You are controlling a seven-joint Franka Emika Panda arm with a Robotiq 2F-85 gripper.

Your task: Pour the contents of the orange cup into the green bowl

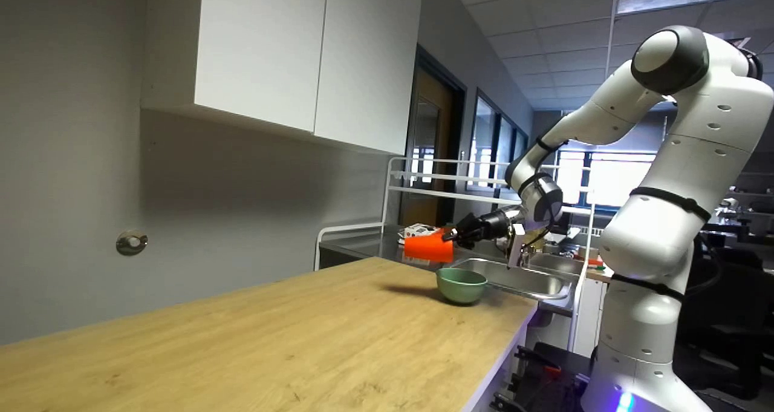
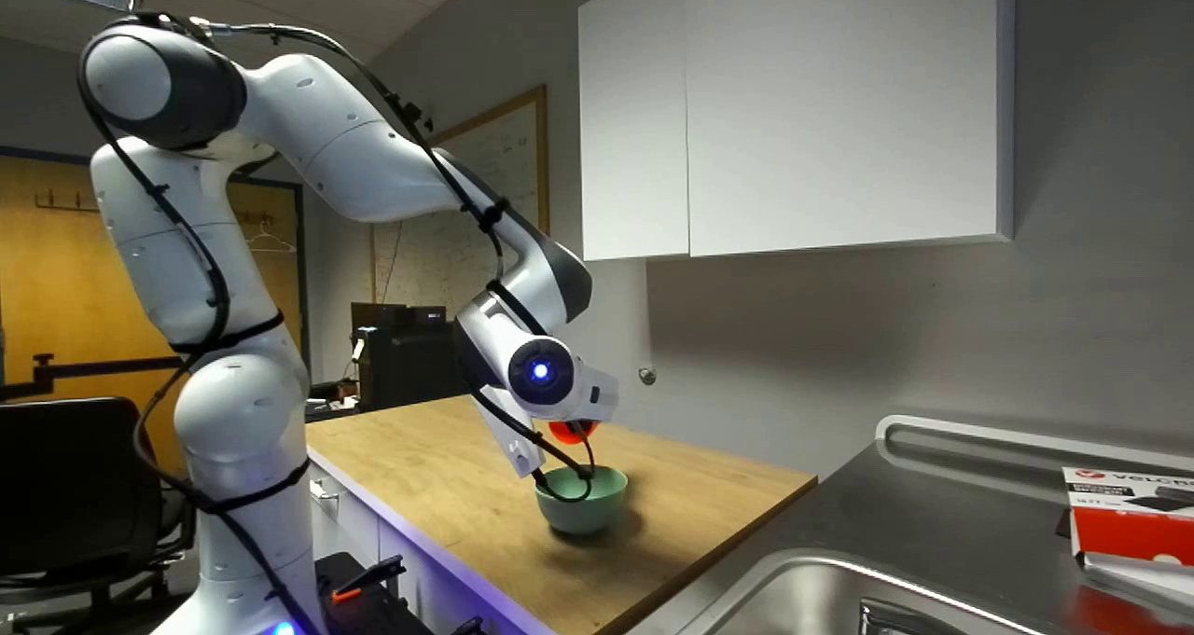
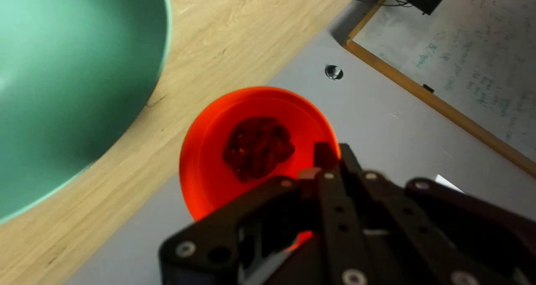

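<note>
In an exterior view, orange cup (image 1: pixel 427 248) hangs higher than the green bowl (image 1: pixel 461 288) and just off its side, long axis near level, base pointing away from the gripper (image 1: pixel 449 237), which pinches its rim. In an exterior view, red-and-white box (image 2: pixel 1131 526) marked "VELCRO", well apart, right of bowl. Wrist view, right of bowl: straight into cup's mouth, dark red pieces (image 3: pixel 257 149) bunched at the bottom.
</note>
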